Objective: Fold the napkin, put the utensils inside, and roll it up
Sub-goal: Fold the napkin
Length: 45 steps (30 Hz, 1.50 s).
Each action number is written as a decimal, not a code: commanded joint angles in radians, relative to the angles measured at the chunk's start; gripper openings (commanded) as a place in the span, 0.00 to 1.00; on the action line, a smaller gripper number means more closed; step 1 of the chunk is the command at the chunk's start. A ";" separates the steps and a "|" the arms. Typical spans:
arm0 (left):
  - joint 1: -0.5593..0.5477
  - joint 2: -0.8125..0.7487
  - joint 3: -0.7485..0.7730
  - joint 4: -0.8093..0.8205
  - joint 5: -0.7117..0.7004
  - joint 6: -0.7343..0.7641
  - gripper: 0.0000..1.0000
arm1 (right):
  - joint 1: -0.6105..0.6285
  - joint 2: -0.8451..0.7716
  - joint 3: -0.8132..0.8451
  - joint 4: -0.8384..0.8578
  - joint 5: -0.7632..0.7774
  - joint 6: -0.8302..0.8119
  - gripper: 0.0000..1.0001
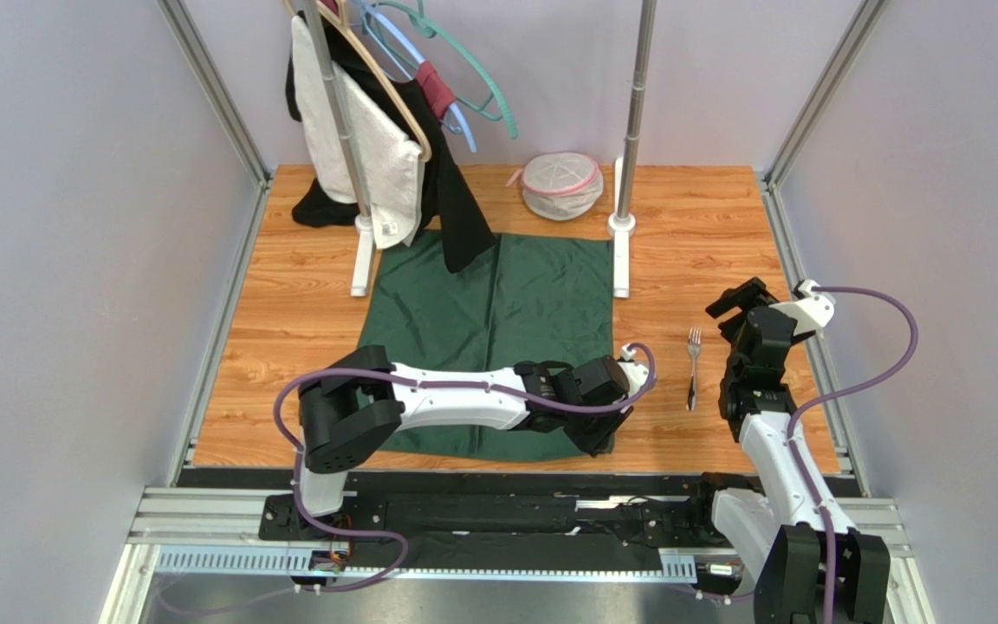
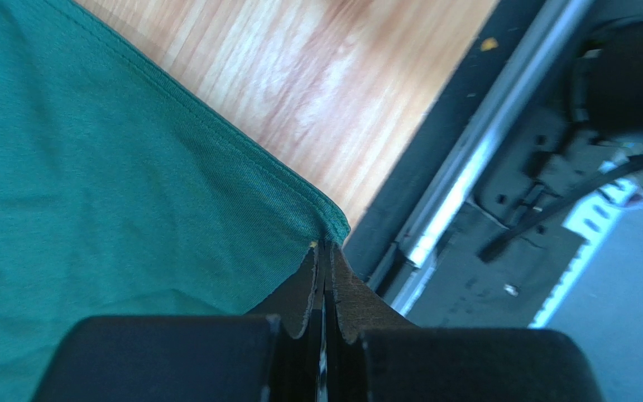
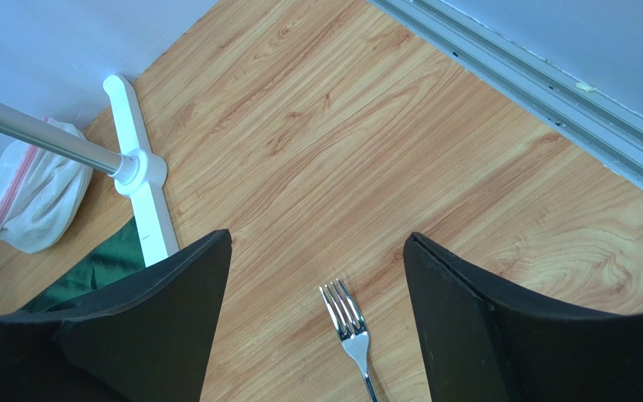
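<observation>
Top external view is showing one green napkin (image 1: 504, 319) lying spread on the wooden table (image 1: 283, 377). One silver fork (image 1: 693, 368) is lying just right of it, apart from the cloth, with its tines pointing away from the arms. The left gripper (image 2: 325, 251) is pinching the napkin's near right corner, its two fingers pressed together. The right gripper (image 3: 316, 243) is hovering above the fork with its two fingers standing wide apart, holding nothing. At the far edge, one clothes rack (image 1: 632, 117) on two white feet is carrying garments. One white mesh bag (image 1: 560, 185) is sitting between its posts.
</observation>
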 commanded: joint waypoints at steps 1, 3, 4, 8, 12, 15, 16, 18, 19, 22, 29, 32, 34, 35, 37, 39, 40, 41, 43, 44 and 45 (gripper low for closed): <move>-0.003 -0.087 0.008 0.034 0.053 0.005 0.00 | -0.004 -0.014 0.001 0.017 0.022 0.012 0.79; -0.003 -0.097 0.009 0.031 0.081 0.009 0.00 | -0.004 -0.014 0.001 0.015 0.024 0.014 0.79; -0.004 -0.103 0.011 0.031 0.087 0.012 0.00 | -0.004 -0.014 0.001 0.015 0.024 0.012 0.79; -0.003 -0.129 0.009 0.037 0.125 0.019 0.00 | -0.004 -0.014 0.001 0.017 0.028 0.012 0.79; 0.009 -0.164 0.002 0.054 0.145 0.002 0.00 | -0.006 -0.014 0.000 0.013 0.030 0.011 0.79; 0.097 -0.213 -0.047 0.057 0.128 -0.017 0.00 | -0.004 -0.017 0.000 0.010 0.033 0.009 0.79; 0.120 -0.236 -0.064 0.054 0.116 -0.015 0.00 | -0.006 -0.020 0.000 0.013 0.033 0.011 0.79; 0.187 -0.258 -0.096 0.019 0.073 0.003 0.00 | -0.004 -0.020 -0.003 0.016 0.033 0.011 0.79; 0.207 -0.276 -0.102 0.003 0.029 0.034 0.00 | -0.006 -0.020 -0.003 0.015 0.033 0.011 0.79; 0.281 -0.307 -0.113 -0.047 -0.060 0.097 0.00 | -0.006 -0.015 -0.004 0.018 0.031 0.012 0.79; 0.425 -0.322 -0.122 -0.103 -0.264 0.209 0.00 | -0.006 -0.015 -0.005 0.020 0.034 0.011 0.79; 0.480 -0.319 -0.126 -0.107 -0.324 0.250 0.00 | -0.006 -0.014 -0.005 0.021 0.037 0.011 0.79; 0.509 -0.313 -0.132 -0.109 -0.358 0.275 0.00 | -0.006 -0.014 -0.005 0.021 0.036 0.012 0.79; 0.542 -0.311 -0.135 -0.104 -0.366 0.281 0.00 | -0.006 -0.014 -0.005 0.021 0.037 0.012 0.79; 0.572 -0.308 -0.145 -0.093 -0.375 0.298 0.00 | -0.006 -0.014 -0.005 0.021 0.039 0.012 0.79; 0.618 -0.307 -0.152 -0.083 -0.379 0.311 0.00 | -0.007 -0.014 -0.004 0.021 0.040 0.012 0.79; 0.631 -0.307 -0.158 -0.078 -0.386 0.318 0.00 | -0.006 -0.014 -0.003 0.021 0.042 0.012 0.79; 0.658 -0.307 -0.161 -0.066 -0.386 0.322 0.00 | -0.006 -0.014 -0.003 0.021 0.040 0.011 0.79; 0.684 -0.304 -0.167 -0.029 -0.389 0.338 0.00 | -0.006 -0.014 -0.007 0.023 0.040 0.012 0.79; 0.707 -0.301 -0.170 -0.018 -0.386 0.345 0.00 | -0.006 -0.014 -0.007 0.026 0.040 0.011 0.79; 0.718 -0.295 -0.169 -0.008 -0.386 0.356 0.00 | -0.006 -0.012 -0.005 0.026 0.040 0.012 0.79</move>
